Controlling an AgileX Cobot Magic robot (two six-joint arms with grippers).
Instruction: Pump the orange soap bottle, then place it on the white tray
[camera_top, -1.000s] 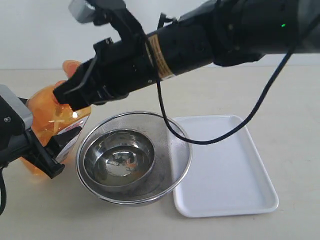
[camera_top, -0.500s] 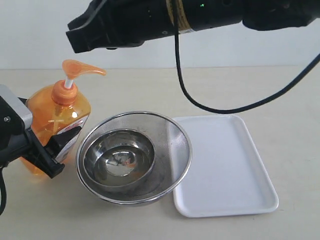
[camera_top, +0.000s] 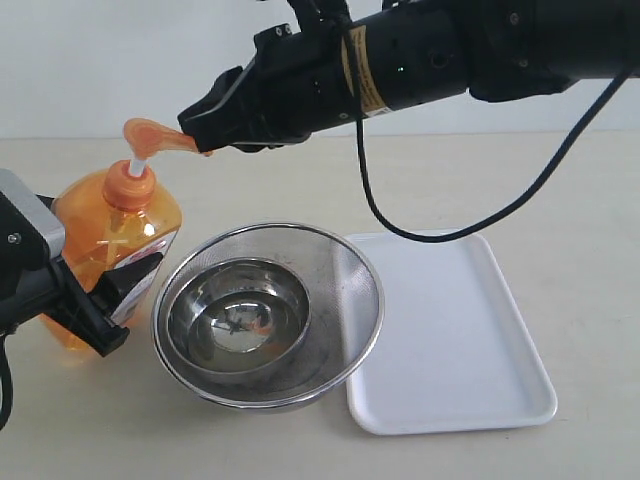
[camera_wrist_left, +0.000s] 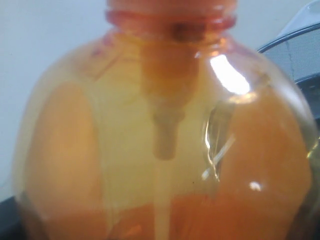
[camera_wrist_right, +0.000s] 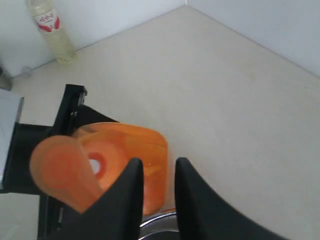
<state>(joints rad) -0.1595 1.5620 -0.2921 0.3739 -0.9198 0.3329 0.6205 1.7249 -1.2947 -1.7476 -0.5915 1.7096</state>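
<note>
1. Standing toward the left edge of the tabletop, the tall translucent orange plastic soap bottle (camera_top: 110, 235) is clasped around its lower body by the left gripper (camera_top: 105, 300).
2. The right gripper (camera_top: 200, 125) is held at the spout tip of the orange pump head (camera_top: 155, 135), its fingers partly open and holding nothing.
3. The bottle is judged part-full, weighted low down, smooth and slippery, with walls that would give when squeezed.
4. A hold around the broad body is judged safest; the thin white stem should not be used for lifting.
5. The flat rectangular white plastic tray (camera_top: 470, 300) lies toward the right edge, with the round steel bowls (camera_top: 265, 320) between it and the bottle.
</note>
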